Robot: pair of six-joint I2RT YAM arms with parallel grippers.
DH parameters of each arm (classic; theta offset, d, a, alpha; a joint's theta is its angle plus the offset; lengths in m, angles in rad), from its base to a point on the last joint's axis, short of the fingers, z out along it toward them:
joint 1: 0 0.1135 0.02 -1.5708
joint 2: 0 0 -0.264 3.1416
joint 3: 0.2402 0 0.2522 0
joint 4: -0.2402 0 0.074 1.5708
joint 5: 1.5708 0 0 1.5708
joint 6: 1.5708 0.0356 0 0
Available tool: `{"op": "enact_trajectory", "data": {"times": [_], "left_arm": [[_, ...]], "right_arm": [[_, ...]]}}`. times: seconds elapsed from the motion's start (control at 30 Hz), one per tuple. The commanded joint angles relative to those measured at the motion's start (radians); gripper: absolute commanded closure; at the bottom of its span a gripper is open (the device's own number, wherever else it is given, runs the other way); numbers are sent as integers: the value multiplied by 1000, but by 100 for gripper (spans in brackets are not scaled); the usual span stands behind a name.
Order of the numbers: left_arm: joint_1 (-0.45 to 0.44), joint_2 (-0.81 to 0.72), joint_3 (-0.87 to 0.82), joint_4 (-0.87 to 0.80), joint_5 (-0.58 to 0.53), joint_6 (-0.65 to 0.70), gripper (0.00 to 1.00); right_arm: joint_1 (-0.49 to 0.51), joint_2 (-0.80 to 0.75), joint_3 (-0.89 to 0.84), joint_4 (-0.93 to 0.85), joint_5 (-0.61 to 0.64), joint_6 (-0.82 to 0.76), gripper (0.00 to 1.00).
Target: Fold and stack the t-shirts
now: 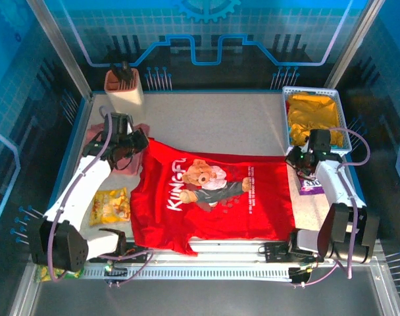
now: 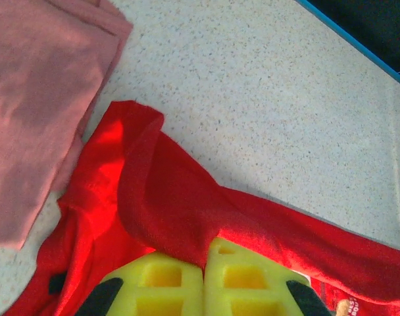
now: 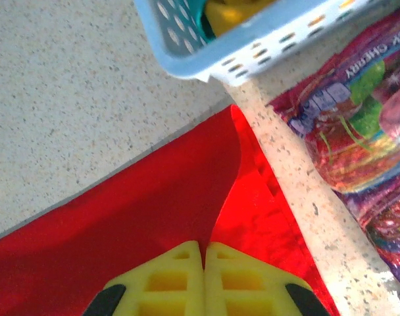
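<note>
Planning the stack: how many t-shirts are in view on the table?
2. The red t-shirt lies spread mid-table; the pink t-shirt lies beside its far-left corner. Yellow cloth in the basket may be another.

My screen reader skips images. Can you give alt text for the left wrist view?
The left gripper, shut, pinches a raised fold of the red t-shirt. A dusty-pink t-shirt lies beside it at upper left on the speckled table.

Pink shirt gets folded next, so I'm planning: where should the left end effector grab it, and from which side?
Likely take the pink shirt at its layered corner beside bare table, coming down from above on that open side. Elsewhere its edge meets the red shirt, which the left end effector is shut on.
</note>
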Motion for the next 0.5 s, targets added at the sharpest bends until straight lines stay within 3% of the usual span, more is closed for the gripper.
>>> {"op": "enact_trajectory", "data": {"times": [0.0, 0.47], "left_arm": [[10, -52, -50, -94, 28, -55, 100], [6, -210, -223, -184, 72, -122, 100]], "right_arm": [[-19, -1, -14, -56, -20, -13, 100], [-27, 14, -69, -112, 30, -53, 100]]}}
